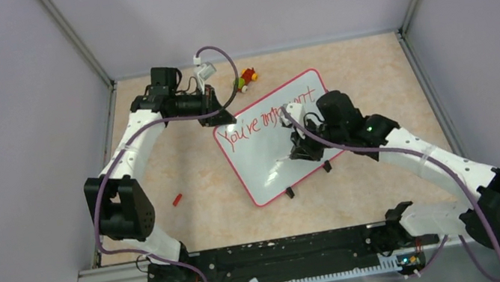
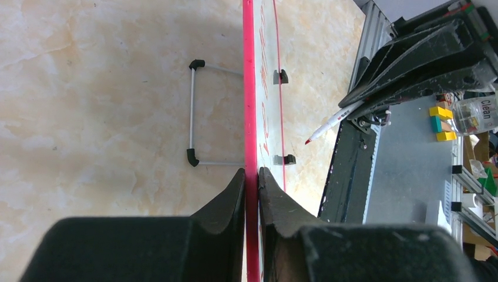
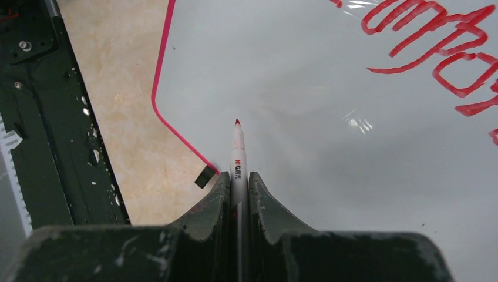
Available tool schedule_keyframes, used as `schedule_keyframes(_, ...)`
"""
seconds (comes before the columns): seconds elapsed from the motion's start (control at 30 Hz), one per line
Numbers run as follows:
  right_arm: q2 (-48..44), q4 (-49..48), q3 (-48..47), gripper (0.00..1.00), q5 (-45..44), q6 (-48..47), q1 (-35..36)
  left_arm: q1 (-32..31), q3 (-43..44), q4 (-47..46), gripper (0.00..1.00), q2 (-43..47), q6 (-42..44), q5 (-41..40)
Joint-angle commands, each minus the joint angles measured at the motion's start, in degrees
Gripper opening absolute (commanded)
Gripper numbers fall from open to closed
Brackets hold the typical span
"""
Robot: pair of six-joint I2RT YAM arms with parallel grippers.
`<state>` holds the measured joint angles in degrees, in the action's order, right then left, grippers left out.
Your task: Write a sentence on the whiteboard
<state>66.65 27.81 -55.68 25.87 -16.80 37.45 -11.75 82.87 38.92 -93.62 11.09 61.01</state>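
The whiteboard [image 1: 267, 172] takes up the middle of the tabletop [image 1: 380, 75]. The left gripper [image 1: 222, 120] pinches its rim at 10 o'clock. The right gripper [image 3: 238, 176], its jaws tight on a marker [image 3: 237, 150], hangs over the board's 4 o'clock part. Bare tabletop lies at 8 o'clock, broken only by a small red cap [image 1: 177, 199], and at 2 o'clock. A small toy [image 1: 248, 77] sits at 12 o'clock beside the left arm's cable.

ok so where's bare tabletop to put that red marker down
Widest bare patch: tan marbled tabletop between the white left arm and the glossy white, pink-rimmed whiteboard, holding only a small red piece. Also the far right corner beyond the board. Crowded: the board's far left corner, where the left gripper clamps it near a small multicoloured toy.
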Motion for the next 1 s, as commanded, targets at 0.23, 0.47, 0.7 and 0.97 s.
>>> schedule_keyframes(0.23, -3.3, -10.6, 5.3, 0.00, -2.1, 0.3, 3.3, -1.2, -0.8, 0.3, 0.15, -0.7, 1.4, 0.8)
schedule_keyframes(0.47, -2.3, -13.8, 6.2, 0.00, -4.8, 0.5, 4.5, -1.4, -1.0, 0.3, 0.14, -0.7, 1.6, 0.4)
schedule_keyframes(0.7, -1.5, -15.3, 5.9, 0.00, -6.7, 0.9, 4.7, -1.4, -1.0, 0.3, 0.14, -0.8, 1.6, 0.3)
schedule_keyframes(0.97, 0.4, -14.3, 5.9, 0.00, -9.3, 0.1, 5.3, -1.5, -1.0, 0.3, 0.13, -0.8, 1.7, 0.3)
